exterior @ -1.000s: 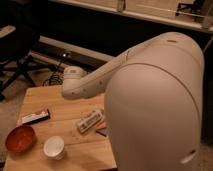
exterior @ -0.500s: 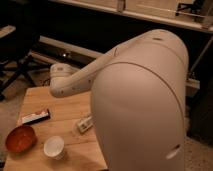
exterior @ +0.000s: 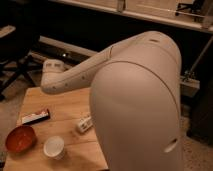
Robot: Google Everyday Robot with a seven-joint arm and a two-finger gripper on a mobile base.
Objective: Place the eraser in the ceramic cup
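The eraser (exterior: 36,116), a black block with a white top and a reddish end, lies flat at the left of the wooden table (exterior: 65,106). The white ceramic cup (exterior: 54,147) stands upright near the table's front edge, to the right of and nearer than the eraser, and apart from it. My white arm (exterior: 75,77) reaches out leftward over the back of the table and fills much of the view. My gripper is hidden behind the arm and is shut. Nothing shows in it.
An orange-red bowl (exterior: 20,138) sits at the front left, beside the cup. A clear labelled bottle (exterior: 85,124) lies on its side mid-table, partly behind my arm's bulk. An office chair (exterior: 15,55) stands on the dark floor at the back left.
My arm has swung further left and a little up over the table. Its bulk now covers more of the table's right side. The eraser, cup and bowl lie where they were.
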